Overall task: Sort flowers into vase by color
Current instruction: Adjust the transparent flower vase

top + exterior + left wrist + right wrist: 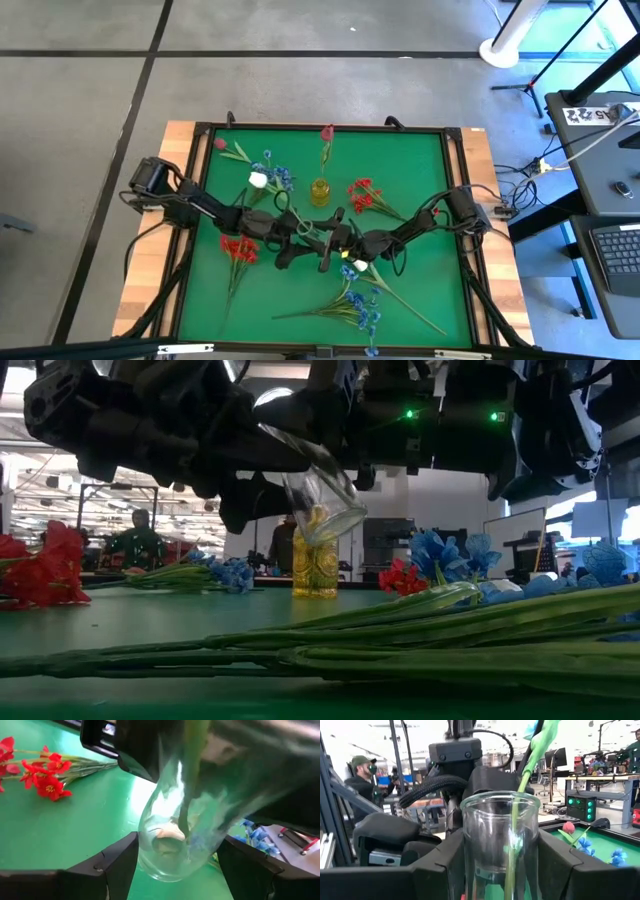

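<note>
A clear glass vase (325, 500) hangs lifted and tilted over the middle of the green table, with a thin green stem (517, 820) in it. My right gripper (501, 855) reaches in level from the table's right and is shut on the vase. My left gripper (177, 865) slants down at the vase's lower end from the left, open; whether its fingers touch the glass I cannot tell. On the table lie red clusters (238, 247), blue clusters (275, 178) and a white bud (258, 180). A pink bud (327, 131) lies at the far edge. My right gripper pinches the vase just below the mouth between its two fingers (440, 865). It comes level from the table's right, with its fingers across the vase. The vase is lifted clear, mouth up, and its top leans toward the left arm.
A small yellow vase (320, 190) stands just beyond the grippers. More red flowers (362, 193) lie to its right. Blue flowers (360, 305) and long stems (400, 630) cover the near middle. A raised black frame (200, 125) rims the table. People sit in the room behind.
</note>
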